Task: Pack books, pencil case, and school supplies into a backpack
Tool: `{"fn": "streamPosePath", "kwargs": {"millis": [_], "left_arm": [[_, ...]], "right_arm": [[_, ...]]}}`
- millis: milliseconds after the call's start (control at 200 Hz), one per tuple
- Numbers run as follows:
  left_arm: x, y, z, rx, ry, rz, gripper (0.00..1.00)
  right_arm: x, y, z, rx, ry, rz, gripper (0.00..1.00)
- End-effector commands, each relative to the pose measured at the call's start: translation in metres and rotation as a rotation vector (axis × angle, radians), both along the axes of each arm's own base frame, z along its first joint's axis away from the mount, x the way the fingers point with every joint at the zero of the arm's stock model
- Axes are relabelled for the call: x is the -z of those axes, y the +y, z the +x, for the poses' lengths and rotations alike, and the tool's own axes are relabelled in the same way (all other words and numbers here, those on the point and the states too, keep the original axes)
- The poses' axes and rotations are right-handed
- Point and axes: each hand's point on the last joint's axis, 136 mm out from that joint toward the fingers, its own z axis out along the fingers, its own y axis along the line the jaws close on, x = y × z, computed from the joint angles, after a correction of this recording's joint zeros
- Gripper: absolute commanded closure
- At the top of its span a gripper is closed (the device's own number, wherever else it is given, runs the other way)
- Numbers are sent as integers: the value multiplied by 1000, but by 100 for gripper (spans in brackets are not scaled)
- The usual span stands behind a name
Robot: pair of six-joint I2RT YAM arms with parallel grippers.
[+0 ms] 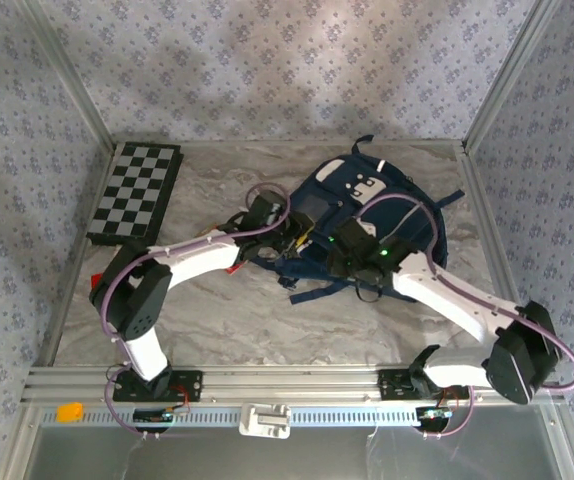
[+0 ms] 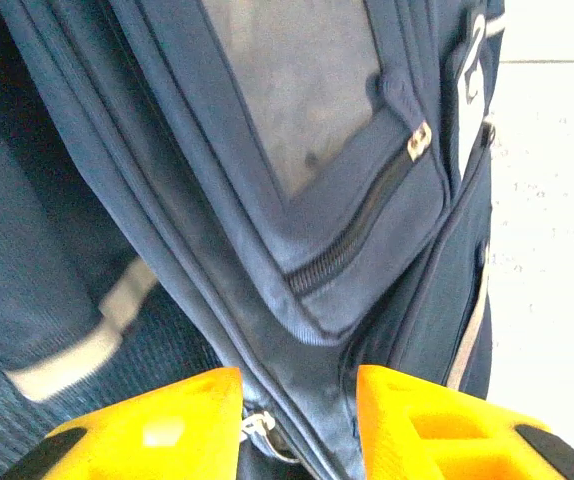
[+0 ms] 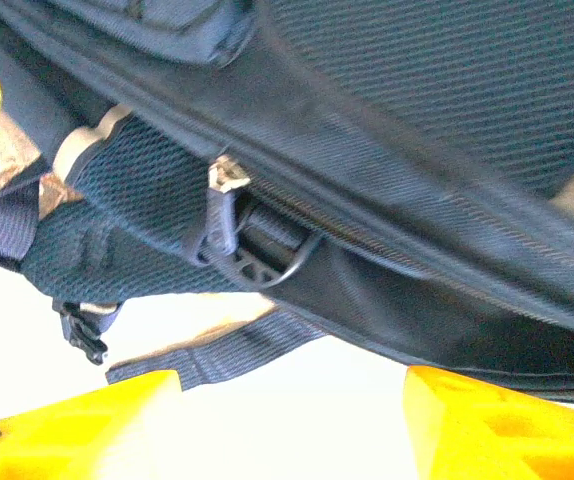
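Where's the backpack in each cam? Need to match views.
Top external: backpack centre-right on the table, under both arms' wrists.
Left wrist: backpack front pocket and grey patch across most of the frame.
Right wrist: backpack mesh side and straps across the upper frame.
Shared landmark: pale marble table beside it.

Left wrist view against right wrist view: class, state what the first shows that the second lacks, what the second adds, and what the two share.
Left wrist: on the backpack, a front pocket with a pale patch and a pocket zip; the left end effector is open astride a seam.
Right wrist: mesh padding, a zip pull with a cord loop, a black buckle; the right end effector is open above the tabletop.
Shared: navy backpack fabric, yellow fingers, pale tabletop.
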Motion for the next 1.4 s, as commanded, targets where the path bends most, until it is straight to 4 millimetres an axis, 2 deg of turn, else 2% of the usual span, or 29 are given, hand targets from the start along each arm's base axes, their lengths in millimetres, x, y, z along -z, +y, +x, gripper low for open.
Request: {"fn": "streamPosePath", "kwargs": {"millis": [0, 150, 210, 225, 345, 535, 745, 890, 1080, 1274, 1299, 1394], "left_arm": [[23, 18, 1, -21, 24, 56, 65], [45, 19, 8, -26, 49, 71, 68], [54, 22, 9, -40, 69, 83, 68], [54, 23, 10, -43, 67, 78, 68], [70, 22, 8, -33, 97, 94, 68], [79, 23, 5, -38, 114, 91, 68], [89, 26, 1, -43, 139, 120, 68], [98, 27, -2, -54, 165, 129, 69], [109, 34, -4, -76, 185, 178, 68], [123, 39, 5, -99, 194, 203, 69], [124, 40, 6, -101, 198, 210, 69], [126, 41, 12, -104, 192, 222, 69]], "right_arm": [[-2, 7, 8, 92, -18, -75, 37], [5, 22, 26, 147, -32, -111, 37], [16, 21, 29, 174, -18, -148, 39], [10, 26, 33, 182, -27, -130, 40], [17, 30, 48, 226, -34, -136, 43], [33, 29, 60, 287, -15, -169, 51], [51, 24, 63, 326, 6, -207, 54], [61, 28, 71, 326, 9, -205, 60], [70, 23, 69, 314, 30, -219, 69], [62, 20, 58, 280, 15, -174, 83], [69, 13, 51, 271, 27, -188, 84], [61, 16, 50, 224, -3, -163, 89]]}}
